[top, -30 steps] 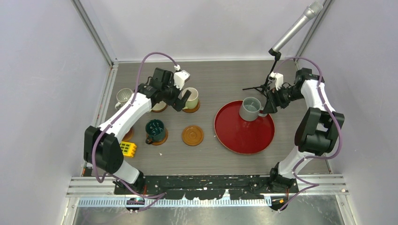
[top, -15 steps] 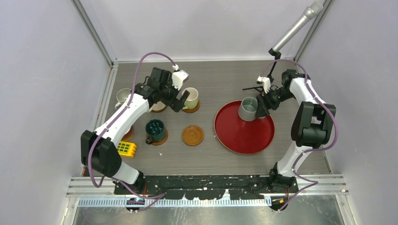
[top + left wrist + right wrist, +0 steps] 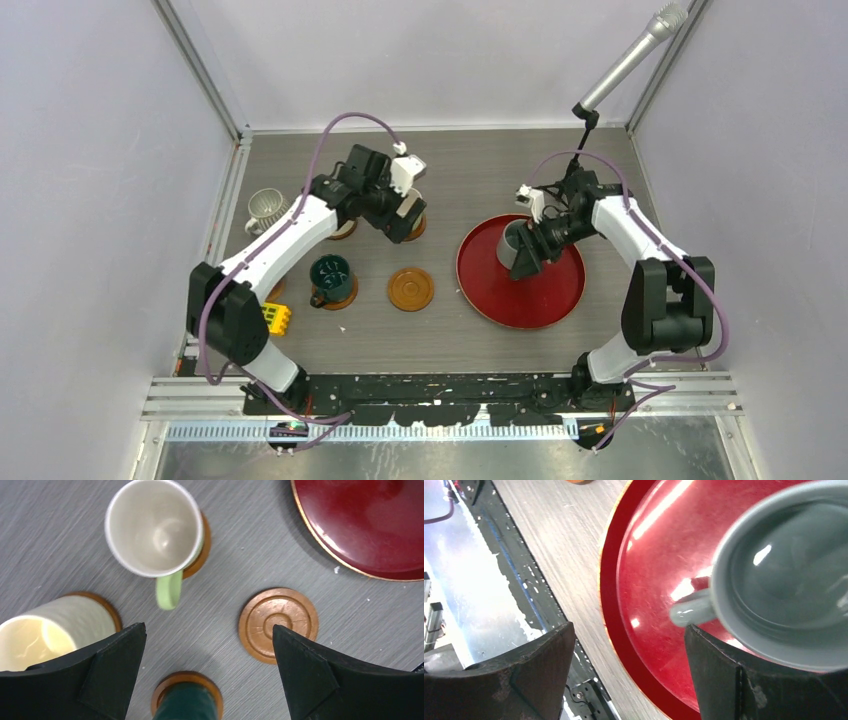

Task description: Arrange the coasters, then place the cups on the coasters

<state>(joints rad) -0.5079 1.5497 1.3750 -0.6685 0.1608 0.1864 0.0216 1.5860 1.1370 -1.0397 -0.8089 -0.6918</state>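
On the table (image 3: 450, 170), the red tray (image 3: 540, 300) carries only the grey-blue cup (image 3: 784, 575), which I judge is the one left to move. The pale green cup (image 3: 154, 527), cream cup (image 3: 45, 630) and dark teal cup (image 3: 186, 705) sit on coasters (image 3: 204, 542). The ribbed cup (image 3: 265, 208) stands far left, its base unclear. One bare coaster (image 3: 278, 625) lies free. The right gripper (image 3: 629, 630) hovers beside the grey-blue cup, fingers apart, clamping nothing. The left gripper (image 3: 207, 630) hangs above the table, fingers wide.
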